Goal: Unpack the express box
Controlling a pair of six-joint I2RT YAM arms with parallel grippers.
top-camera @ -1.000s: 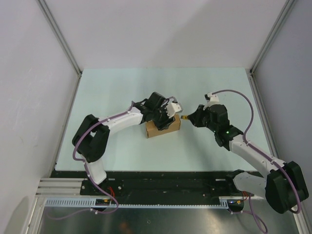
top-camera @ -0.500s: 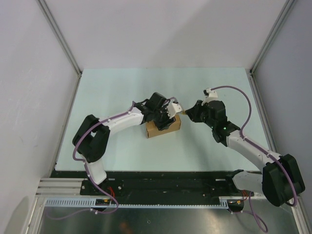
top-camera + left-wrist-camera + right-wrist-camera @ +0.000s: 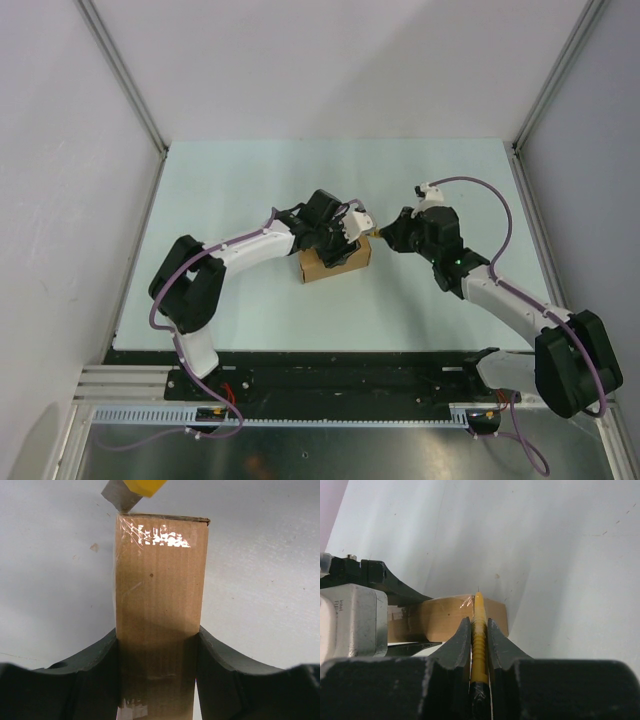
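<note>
Presently the box [image 3: 335,264] sat on the pale bench [image 3: 230,180], near mid-bench and slightly left of centre, between the two arms.

Left tool [image 3: 345,246] reached in from the left and clamped the box across its narrow width. In the left wrist view, the two dark fingers [image 3: 95,680] pressed flat against opposite cardboard sides. The tool was pinching the box, with its jaws held apart by the box's width. The box top was closed, and clear tape [image 3: 155,535] glinted at its far end.

Right tool [image 3: 388,238] reached in from the right. Its fingers were pressed together on a slim yellow knife [image 3: 479,625], gripped along the ribbed handle, with the tip pointing away from the wrist toward the box.

The grey blade [image 3: 120,497] lay at the far top edge of the box, at the left corner in the left wrist view. Whether it touched the taped edge or stopped just short, I could not tell.

In the right wrist view, the knife lined up with the end of the box, and the left tool's black and white body showed at the left, against the box.
</note>
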